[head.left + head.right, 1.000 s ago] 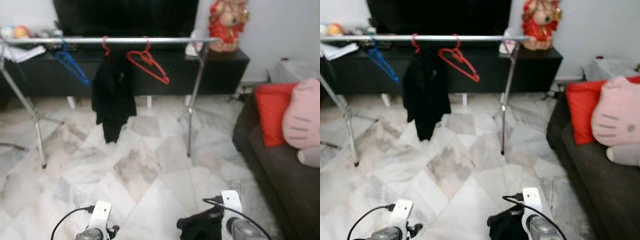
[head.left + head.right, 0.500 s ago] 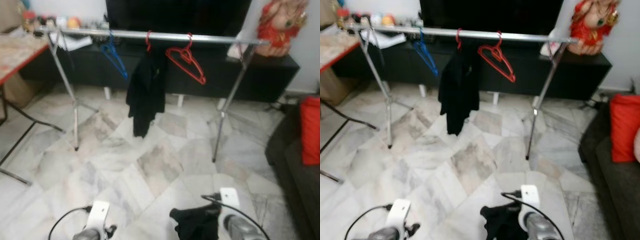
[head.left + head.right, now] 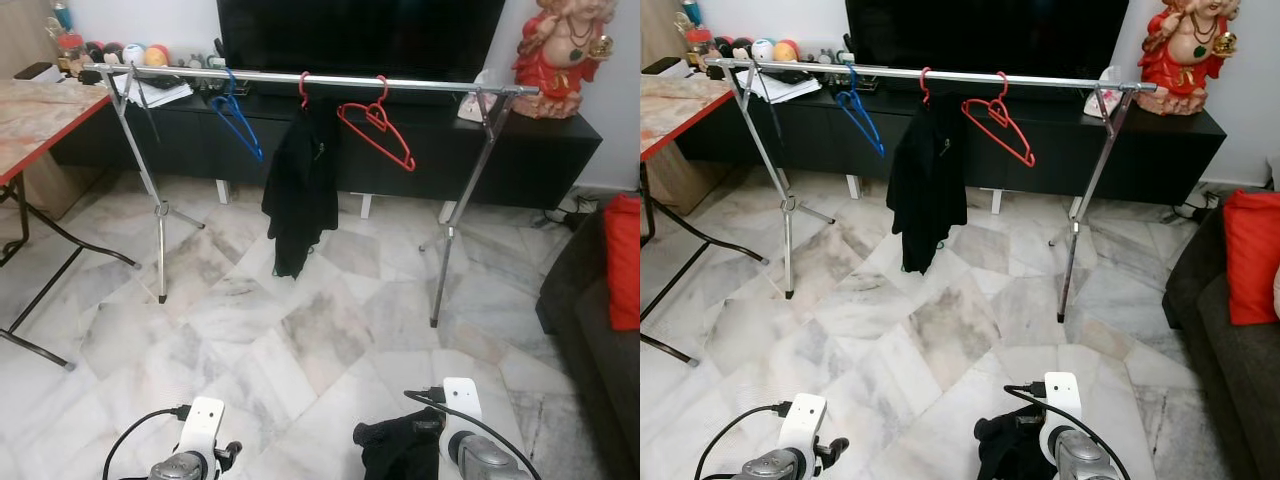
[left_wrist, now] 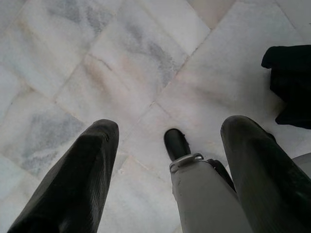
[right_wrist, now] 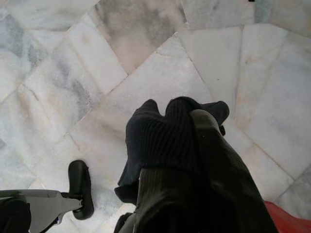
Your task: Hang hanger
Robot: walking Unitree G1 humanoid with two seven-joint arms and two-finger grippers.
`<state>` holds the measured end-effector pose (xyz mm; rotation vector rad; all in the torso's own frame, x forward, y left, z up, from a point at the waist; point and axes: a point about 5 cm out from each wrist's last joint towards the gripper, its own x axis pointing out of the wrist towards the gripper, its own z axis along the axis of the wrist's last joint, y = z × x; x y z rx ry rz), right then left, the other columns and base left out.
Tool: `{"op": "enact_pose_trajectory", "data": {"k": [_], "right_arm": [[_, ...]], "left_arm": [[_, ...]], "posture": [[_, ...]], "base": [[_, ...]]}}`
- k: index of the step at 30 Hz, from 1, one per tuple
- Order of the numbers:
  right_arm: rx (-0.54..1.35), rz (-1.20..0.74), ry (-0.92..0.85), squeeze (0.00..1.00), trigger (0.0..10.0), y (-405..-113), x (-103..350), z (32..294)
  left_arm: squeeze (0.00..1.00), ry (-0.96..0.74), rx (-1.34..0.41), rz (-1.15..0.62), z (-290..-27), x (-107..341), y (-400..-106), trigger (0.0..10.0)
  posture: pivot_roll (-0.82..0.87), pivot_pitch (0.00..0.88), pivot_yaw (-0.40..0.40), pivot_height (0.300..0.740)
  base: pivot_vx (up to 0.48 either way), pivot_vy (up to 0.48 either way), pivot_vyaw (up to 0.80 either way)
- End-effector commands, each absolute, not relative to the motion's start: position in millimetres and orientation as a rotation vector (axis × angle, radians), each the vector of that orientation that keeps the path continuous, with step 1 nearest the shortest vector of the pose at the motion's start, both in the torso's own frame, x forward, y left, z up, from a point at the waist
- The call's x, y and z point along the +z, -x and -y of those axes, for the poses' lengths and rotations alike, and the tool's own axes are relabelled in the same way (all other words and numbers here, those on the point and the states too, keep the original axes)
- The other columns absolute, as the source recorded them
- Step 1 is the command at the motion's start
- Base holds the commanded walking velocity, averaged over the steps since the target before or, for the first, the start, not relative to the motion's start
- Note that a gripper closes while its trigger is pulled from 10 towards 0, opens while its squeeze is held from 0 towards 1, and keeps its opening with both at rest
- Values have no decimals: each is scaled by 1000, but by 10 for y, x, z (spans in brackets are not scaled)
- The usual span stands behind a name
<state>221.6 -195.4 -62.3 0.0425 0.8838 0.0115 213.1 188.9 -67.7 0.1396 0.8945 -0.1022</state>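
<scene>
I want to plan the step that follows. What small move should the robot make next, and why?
Probably walk forward toward the silver clothes rail. The right gripper is shut on a black knitted garment, held low above the marble floor, and the rail, with the empty red plastic hanger, stands well ahead, likely out of reach. The left gripper is open and empty.

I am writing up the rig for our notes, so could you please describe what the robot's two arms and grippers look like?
Both arms are silver-grey metal, each carrying a white block at the wrist with a thin black cable looping off it. The left gripper has two long, rounded, matte black fingers. The right gripper has the same black fingers.
</scene>
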Motion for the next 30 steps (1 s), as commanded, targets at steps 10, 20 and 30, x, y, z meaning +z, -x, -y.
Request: {"op": "enact_pose_trajectory", "data": {"k": [10, 20, 30], "right_arm": [[7, -866, -51, 0, 10000, -2247, -606, 1932], [-2, -862, -57, 0, 10000, -2257, -598, 1943], [4, -878, -49, 0, 10000, -2258, -599, 1954]], "left_arm": [[0, -155, -114, -903, -1903, -690, -2105, 10000], [0, -158, -122, -904, -1892, -689, -2110, 10000], [0, -154, -131, -901, -1861, -682, -2130, 10000]], "posture": [[-122, 0, -15, 740], [-125, 0, -22, 740], [-127, 0, -26, 740]], "base": [[320, 0, 0], [317, 0, 0], [316, 0, -459]]}}
